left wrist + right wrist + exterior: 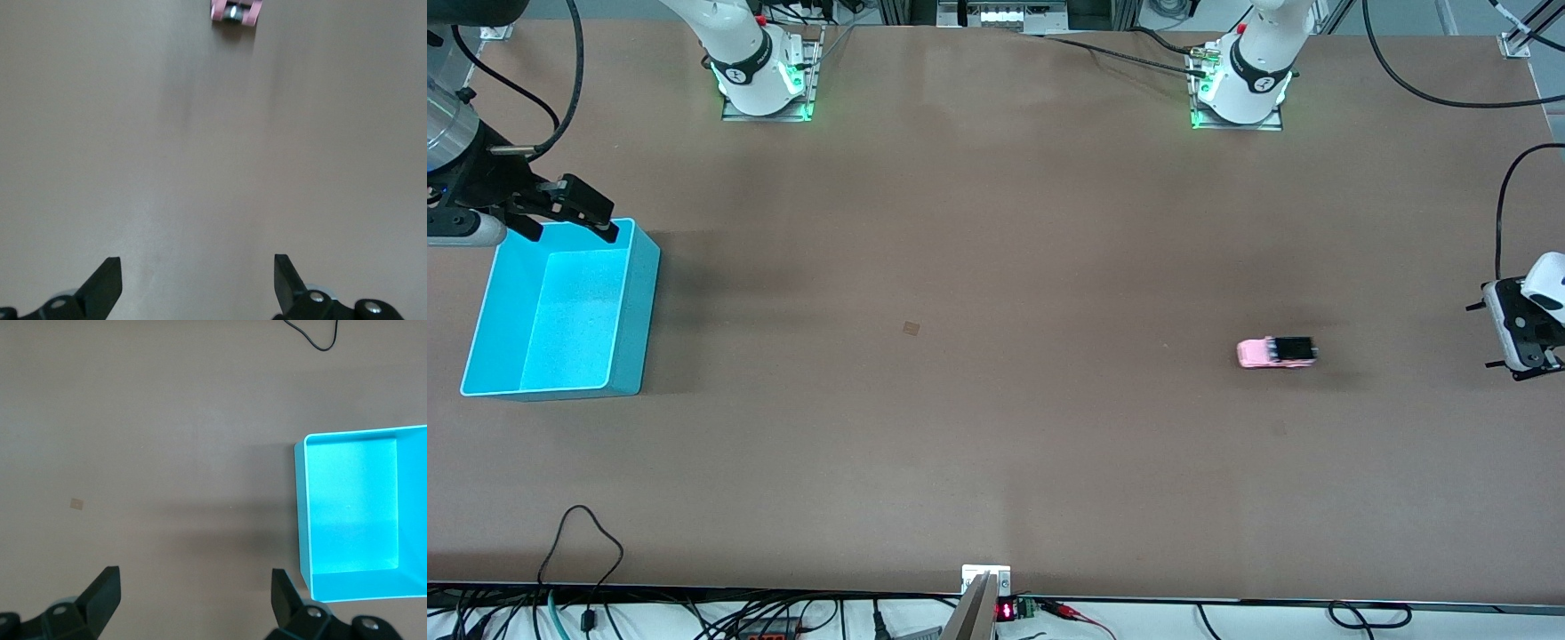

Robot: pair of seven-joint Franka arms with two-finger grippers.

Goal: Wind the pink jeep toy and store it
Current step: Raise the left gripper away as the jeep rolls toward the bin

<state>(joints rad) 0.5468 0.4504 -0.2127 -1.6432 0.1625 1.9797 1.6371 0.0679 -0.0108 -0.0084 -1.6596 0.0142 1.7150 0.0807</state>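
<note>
The pink jeep toy (1276, 353), light pink with a black rear section, stands on the brown table toward the left arm's end. In the left wrist view, the jeep (235, 12) shows only partly at the frame's edge. My left gripper (1485, 336) hangs open near the table's end, well apart from the jeep, and nothing lies between its fingers (107, 283). The cyan bin (636, 302) is empty and sits at the right arm's end. My right gripper (574, 233) hovers open high over bare table beside the bin.
A small tan patch (911, 328) marks the table's middle and also shows as the patch (77, 503) in the right wrist view. A black cable (583, 533) loops onto the table near the front edge. Both arm bases (765, 80) stand along the back.
</note>
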